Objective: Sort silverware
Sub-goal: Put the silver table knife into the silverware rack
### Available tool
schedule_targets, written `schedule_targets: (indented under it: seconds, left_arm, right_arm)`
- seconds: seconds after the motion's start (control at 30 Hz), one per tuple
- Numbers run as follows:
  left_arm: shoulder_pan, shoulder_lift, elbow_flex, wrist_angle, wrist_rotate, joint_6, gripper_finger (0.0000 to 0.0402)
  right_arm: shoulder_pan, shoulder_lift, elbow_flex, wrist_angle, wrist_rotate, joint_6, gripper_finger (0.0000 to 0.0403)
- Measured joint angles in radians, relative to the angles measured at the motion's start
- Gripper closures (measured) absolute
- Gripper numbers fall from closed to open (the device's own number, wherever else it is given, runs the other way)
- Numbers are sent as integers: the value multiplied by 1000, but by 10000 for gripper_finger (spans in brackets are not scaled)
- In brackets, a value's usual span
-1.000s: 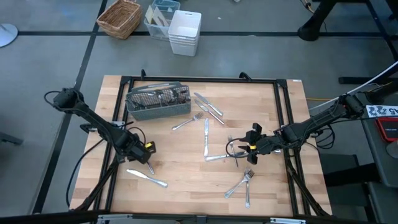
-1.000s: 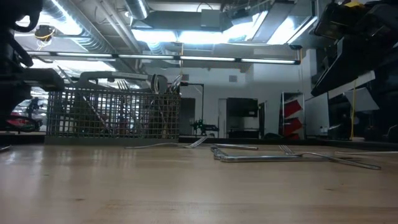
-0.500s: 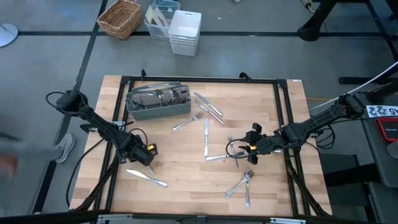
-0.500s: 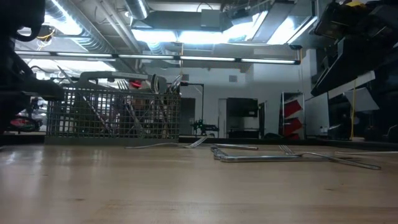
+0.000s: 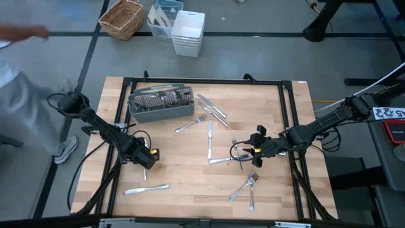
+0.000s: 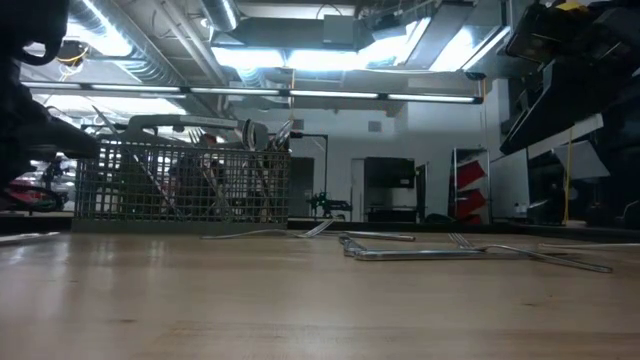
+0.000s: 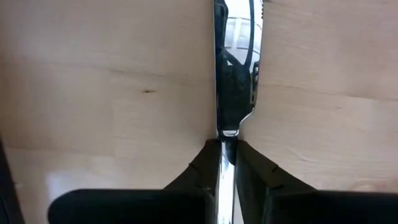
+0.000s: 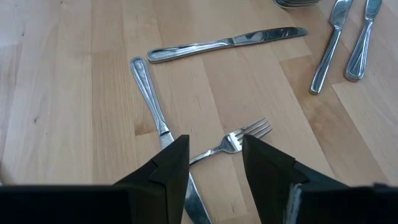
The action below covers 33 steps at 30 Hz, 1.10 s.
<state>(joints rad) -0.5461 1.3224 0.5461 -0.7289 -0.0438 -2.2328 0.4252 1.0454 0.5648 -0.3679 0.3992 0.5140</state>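
Silverware lies scattered on the wooden table: knives, a fork, a knife and forks. The grey mesh caddy stands at the far left with several pieces upright in it. My left gripper is at the near left, shut on a knife. Another knife lies flat just nearer the front edge. My right gripper hovers open at the right over a fork and a knife. My left gripper pinches the knife between its two fingers, close to where the narrow part widens into the blade. The fingers lie along the knife. Its shiny blade reaches on past the fingertips toward the table's far edge. Whether it rests on the wood I cannot tell.
A black frame runs round the table top. Beyond the far edge stand a wicker basket and white bins. A person stands off the table's left side.
My left gripper has shut on the knife under it. The knife nearest the front edge has swung from slanting to almost parallel with that edge. A person has walked in at the table's left.
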Motion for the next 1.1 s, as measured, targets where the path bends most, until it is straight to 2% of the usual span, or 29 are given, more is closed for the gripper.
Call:
schedule_targets:
  seconds: [0.43,0.77,1.1]
  left_arm:
    - [-3,-2,2,21,-72,79,376]
    - [-2,-23,8,148,-287,182,379]
    - [0,-81,9,340,-506,357,379]
  right_arm:
    - [0,0,0,0,0,0,251]
    - [1,0,0,3,0,0,251]
    - [1,0,0,5,0,0,251]
